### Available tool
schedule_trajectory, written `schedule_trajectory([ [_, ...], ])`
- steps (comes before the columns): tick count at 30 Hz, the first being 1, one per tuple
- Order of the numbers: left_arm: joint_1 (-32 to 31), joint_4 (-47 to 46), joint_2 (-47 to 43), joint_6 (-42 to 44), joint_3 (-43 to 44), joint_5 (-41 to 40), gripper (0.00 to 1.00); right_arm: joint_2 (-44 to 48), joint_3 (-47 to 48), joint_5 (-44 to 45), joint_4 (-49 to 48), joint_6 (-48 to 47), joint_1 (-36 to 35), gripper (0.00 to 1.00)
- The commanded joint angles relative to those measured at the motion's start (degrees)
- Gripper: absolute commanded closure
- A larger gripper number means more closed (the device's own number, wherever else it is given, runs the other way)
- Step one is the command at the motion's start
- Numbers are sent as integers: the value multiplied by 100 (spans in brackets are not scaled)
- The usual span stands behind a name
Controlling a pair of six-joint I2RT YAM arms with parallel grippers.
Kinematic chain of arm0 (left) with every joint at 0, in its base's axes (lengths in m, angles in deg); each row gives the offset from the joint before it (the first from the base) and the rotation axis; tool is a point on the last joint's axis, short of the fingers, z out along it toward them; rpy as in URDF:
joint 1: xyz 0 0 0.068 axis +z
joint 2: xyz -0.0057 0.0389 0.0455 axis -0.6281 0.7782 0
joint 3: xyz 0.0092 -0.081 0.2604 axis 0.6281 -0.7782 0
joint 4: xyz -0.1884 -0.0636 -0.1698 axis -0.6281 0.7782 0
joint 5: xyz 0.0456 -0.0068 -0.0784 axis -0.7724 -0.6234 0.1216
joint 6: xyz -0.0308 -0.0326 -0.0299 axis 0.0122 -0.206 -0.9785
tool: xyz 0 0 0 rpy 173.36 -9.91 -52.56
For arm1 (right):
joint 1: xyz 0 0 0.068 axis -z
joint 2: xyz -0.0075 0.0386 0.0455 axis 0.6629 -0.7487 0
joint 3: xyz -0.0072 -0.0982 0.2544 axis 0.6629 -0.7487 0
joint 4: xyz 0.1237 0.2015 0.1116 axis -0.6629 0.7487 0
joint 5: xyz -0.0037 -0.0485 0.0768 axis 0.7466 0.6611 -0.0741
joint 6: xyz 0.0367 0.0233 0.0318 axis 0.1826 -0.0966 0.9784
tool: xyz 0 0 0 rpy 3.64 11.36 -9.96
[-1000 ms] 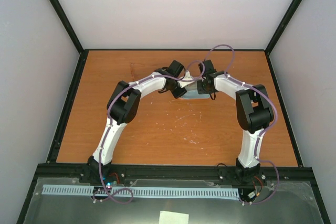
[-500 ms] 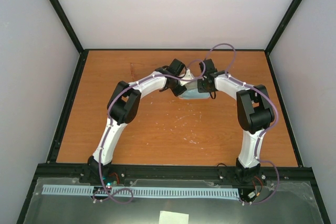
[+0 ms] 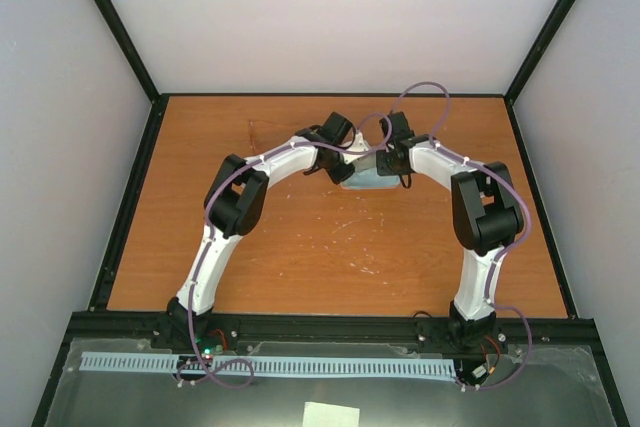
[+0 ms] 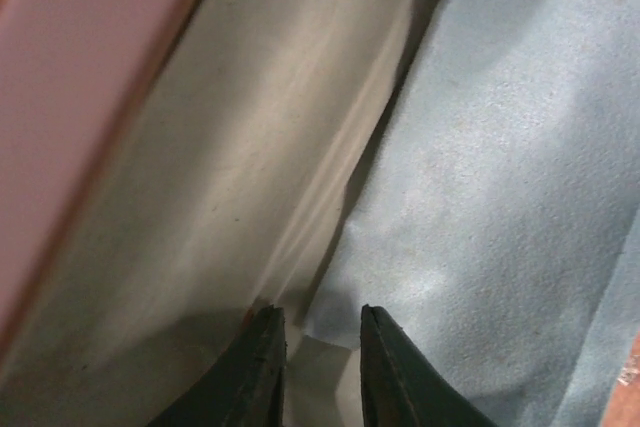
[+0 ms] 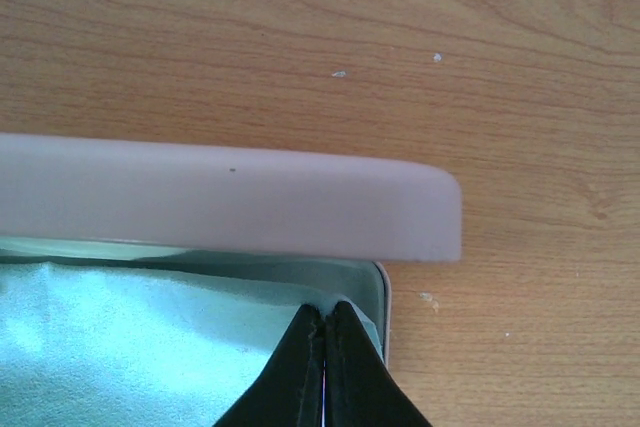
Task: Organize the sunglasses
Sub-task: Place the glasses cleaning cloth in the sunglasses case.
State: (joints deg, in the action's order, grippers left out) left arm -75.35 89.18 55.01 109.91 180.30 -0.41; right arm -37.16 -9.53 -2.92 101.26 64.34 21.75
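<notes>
The pink case lies open at the back middle of the table, with the blue-grey cloth in it. Both grippers meet over it. My right gripper is shut, pinching a fold of the cloth at the case's right end, just below the pink lid. My left gripper is narrowly open, close above a corner of the cloth and the case's pale lining. The pink case wall runs along the left. The sunglasses are hidden in every view.
The orange wooden table is ringed by a black frame and grey walls. The two arms arch inward from their bases at the near edge. Bare wood lies beyond the case.
Almost nothing. The right wrist has crept slightly towards the back right; the left arm holds still over the case.
</notes>
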Motion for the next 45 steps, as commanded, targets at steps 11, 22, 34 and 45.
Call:
schedule_trajectory([
  [11,-178,161,165,96,-25,15,73,454,-255,89,-135,71,43,97],
  [22,-205,200,331,127,-330,-259,78,426,-394,27,-139,66,52,97],
  [34,-222,267,462,62,-367,-52,100,456,-430,-14,-165,62,88,97],
  [45,-130,176,119,274,111,-586,100,547,-435,-42,-345,80,105,97],
])
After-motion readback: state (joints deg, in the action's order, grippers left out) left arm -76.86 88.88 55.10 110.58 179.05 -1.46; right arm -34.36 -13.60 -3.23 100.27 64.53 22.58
